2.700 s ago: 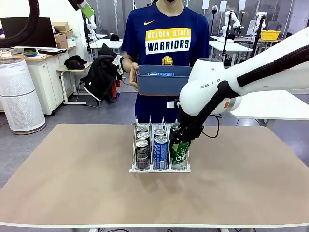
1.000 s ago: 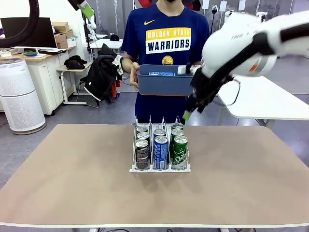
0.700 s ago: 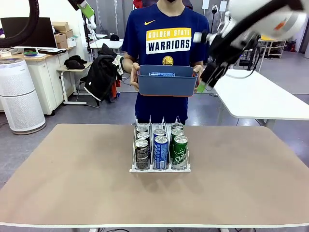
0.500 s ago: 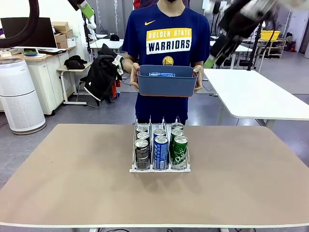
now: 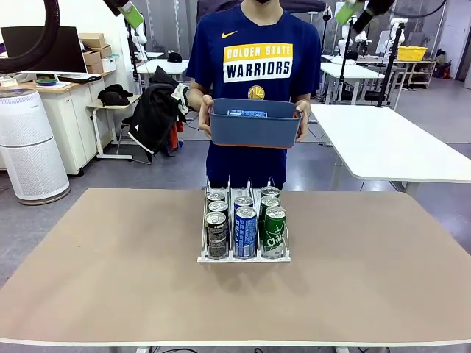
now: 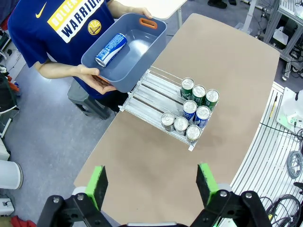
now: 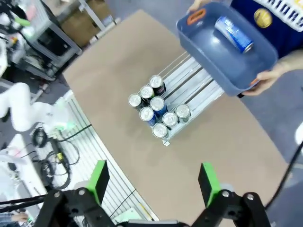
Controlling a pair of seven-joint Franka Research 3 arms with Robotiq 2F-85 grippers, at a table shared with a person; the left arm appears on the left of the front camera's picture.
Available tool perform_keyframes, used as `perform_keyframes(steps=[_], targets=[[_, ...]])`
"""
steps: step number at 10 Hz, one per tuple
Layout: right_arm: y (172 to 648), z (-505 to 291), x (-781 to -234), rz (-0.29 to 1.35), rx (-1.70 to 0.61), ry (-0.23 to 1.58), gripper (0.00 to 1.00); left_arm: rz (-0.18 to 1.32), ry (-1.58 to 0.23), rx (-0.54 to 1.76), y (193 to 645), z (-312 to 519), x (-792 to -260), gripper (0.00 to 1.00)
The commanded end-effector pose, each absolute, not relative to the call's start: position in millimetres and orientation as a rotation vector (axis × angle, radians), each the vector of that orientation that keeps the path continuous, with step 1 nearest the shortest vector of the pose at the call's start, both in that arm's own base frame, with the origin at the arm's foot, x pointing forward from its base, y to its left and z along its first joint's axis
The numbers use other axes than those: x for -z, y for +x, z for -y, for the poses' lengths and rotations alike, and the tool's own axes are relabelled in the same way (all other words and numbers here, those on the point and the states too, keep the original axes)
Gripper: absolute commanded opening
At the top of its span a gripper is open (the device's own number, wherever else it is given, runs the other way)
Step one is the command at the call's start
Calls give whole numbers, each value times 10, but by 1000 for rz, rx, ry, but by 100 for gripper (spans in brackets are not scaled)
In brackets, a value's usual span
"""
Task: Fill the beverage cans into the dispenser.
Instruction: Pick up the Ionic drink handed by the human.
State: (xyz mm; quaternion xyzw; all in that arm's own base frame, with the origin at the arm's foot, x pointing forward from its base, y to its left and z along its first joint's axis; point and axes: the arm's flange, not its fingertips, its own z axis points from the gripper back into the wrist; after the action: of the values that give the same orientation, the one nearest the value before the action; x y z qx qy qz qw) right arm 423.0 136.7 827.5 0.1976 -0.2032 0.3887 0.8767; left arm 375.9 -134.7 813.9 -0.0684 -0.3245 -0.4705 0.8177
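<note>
Eight cans (image 5: 244, 220) stand already in the dispenser (image 6: 149, 92) on the bench (image 5: 110, 279), three black, two blue and three green, so the middle lane has room left. One blue can (image 6: 108, 48) lies in the dark blue tub (image 5: 250, 131) that the person holds. The left fingers (image 6: 98, 182) and the right fingers (image 7: 99, 179) are both spread wide, high above the bench, holding and touching nothing.

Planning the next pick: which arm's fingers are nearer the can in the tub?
Right, seemingly: right fingers hang above-right of the blue can; left fingers up farther left.
</note>
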Motion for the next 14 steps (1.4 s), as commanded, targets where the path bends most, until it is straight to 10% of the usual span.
perform_keyframes(steps=[1, 14], targets=[[4209, -1295, -8469, 427, -767, 433, 100, 691, -141, 1003, 3747, 1344, -8128, 100], [4233, -1287, -8528, 465, -760, 388, 100, 691, -141, 1003, 3747, 1344, -8128, 100]])
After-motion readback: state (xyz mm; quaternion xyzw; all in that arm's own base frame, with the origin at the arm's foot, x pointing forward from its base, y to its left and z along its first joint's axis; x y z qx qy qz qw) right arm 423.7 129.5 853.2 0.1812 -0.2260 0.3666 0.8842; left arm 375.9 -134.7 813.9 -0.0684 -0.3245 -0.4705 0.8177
